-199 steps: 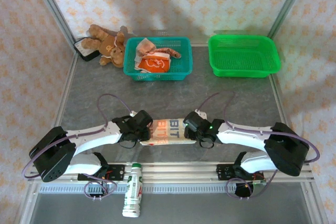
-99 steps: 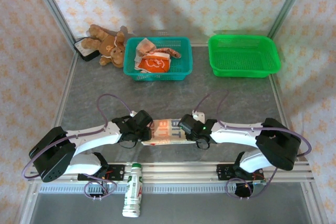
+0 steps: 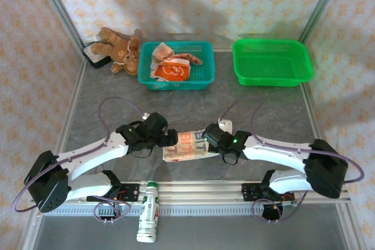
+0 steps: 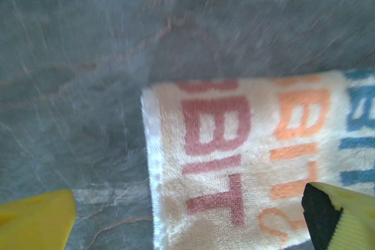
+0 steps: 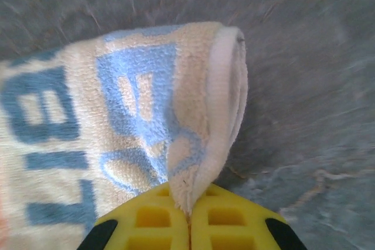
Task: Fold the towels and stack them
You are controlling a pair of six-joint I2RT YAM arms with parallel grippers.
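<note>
Our right gripper was clamped shut on the near edge of the folded cream towel. A pinched ridge of cloth rose from between its yellow fingertips, and the towel's rolled, blue-lettered end lay just ahead of them. Our left gripper had its jaws wide apart over the towel's other end. The red and orange lettering there lay flat on the grey table beneath it, gripped by nothing.

We judged the step in hand to be the next fold, with the right-hand end carried over toward the left gripper. To do it well, we would keep every layer in the pinch and lift only a little, so the strip did not drag. We would lay the edge square on the far edge and let go once it rested flat. The left gripper should stay clear or press its end down.

Farther out beyond both grippers, the teal basket held more towels. A green basket sat beyond the right gripper, and a teddy bear beyond the left.
</note>
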